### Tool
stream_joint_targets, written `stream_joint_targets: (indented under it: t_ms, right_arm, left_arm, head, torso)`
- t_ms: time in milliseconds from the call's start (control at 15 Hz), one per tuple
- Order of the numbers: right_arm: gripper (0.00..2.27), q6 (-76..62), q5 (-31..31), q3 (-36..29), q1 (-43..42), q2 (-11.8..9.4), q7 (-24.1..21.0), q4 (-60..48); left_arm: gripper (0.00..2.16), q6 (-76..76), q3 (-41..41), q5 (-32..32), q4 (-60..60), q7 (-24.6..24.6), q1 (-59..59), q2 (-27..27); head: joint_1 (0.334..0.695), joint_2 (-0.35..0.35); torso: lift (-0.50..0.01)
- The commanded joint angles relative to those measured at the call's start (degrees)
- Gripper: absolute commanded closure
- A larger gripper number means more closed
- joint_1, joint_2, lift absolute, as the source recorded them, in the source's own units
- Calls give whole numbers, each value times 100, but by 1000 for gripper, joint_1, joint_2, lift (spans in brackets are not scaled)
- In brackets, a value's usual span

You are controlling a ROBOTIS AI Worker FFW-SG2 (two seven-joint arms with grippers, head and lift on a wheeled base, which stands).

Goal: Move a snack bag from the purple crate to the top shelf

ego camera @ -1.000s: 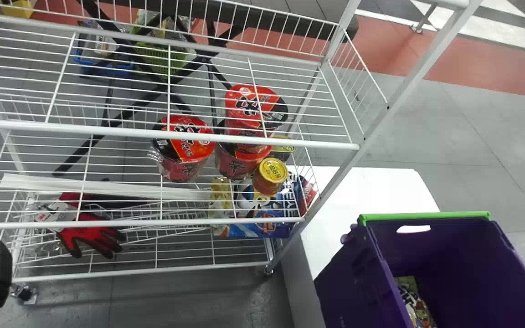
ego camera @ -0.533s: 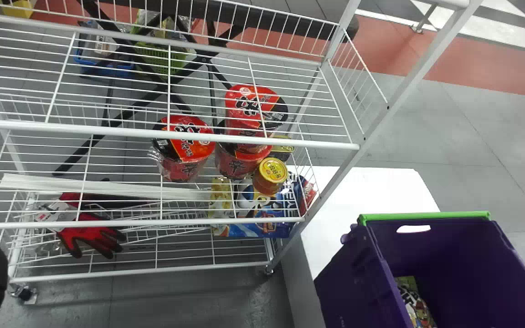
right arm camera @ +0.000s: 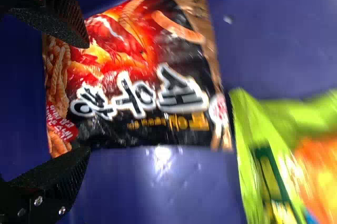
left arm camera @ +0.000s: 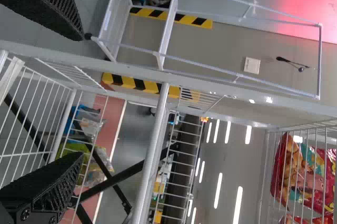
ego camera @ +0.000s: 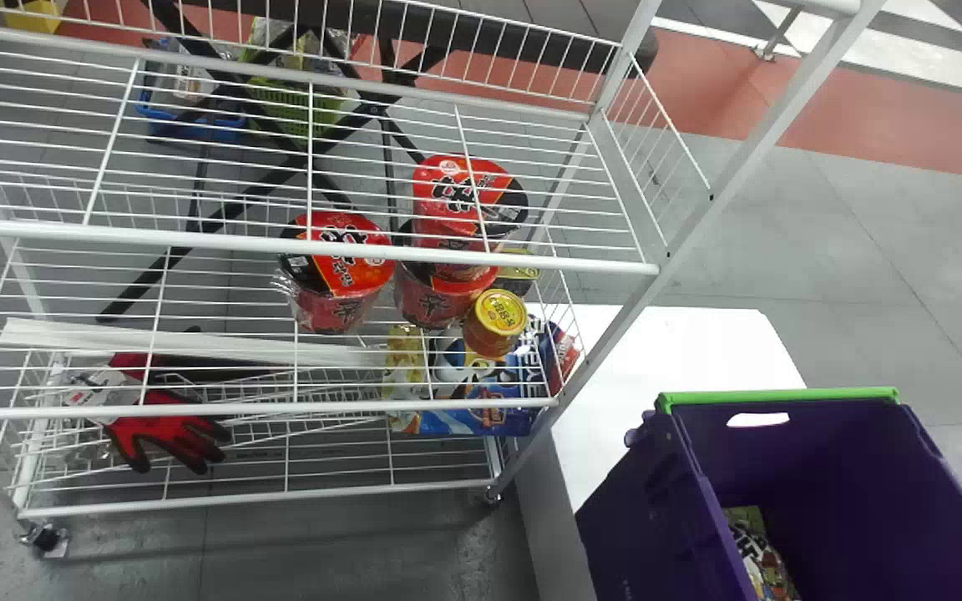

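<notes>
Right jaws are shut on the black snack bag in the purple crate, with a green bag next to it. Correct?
No: in the right wrist view, the right gripper has its jaws open, not shut on the black snack bag. The purple crate and green bag parts hold.

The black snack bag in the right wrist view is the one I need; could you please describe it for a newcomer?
Find the purple crate beside the wire rack. Inside it, the snack bag lies before the right tool. It is mostly black with a fiery red picture, white lettering and brown ends, unlike the lime-green packet next to it.
</notes>
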Motion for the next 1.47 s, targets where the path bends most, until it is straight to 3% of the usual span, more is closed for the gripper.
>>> stream_joint_targets:
  t_ms: [0,400,533,667,733,800,867,1067,1400]
  right_arm:
    - [127,-496,141,184,0,38,-26,221]
    - [134,-1428,326,342,-18,249,-298,555]
    - [269,-1463,326,360,-35,293,-360,582]
    - [576,-1568,326,368,-44,302,-377,573]
    - [896,-1604,326,368,-44,319,-483,573]
    - [1399,-1586,326,439,9,346,-843,538]
    - [1629,-1568,273,421,18,346,-949,511]
    - [1858,-1463,27,96,132,328,-878,256]
    - [1899,-1568,-140,-379,193,337,-483,10]
  left_arm:
    - [-2,-75,34,27,82,0,-17,-13]
    - [-2,-92,61,142,196,-62,-140,-30]
    - [-2,-92,87,177,240,-88,-184,-30]
    - [-2,-75,87,186,231,-88,-193,-30]
    - [-2,-75,87,186,231,-88,-193,-39]
    - [-2,-57,87,186,222,-88,-193,-39]
    - [-2,-57,96,212,222,-88,-202,-39]
    - [-2,-22,122,212,205,-97,-202,-39]
    - [-2,48,122,221,205,-114,-245,-48]
  head:
    - [695,-350]
    - [695,-350]
    - [695,-350]
    - [695,-350]
    - [695,-350]
    - [695,-350]
    - [695,-350]
    - [695,-350]
    - [695,-350]
  torso:
    - [-452]
    - [-452]
    - [-452]
    - [-452]
    - [-452]
    - [-452]
    - [-452]
    - [-452]
    - [-445]
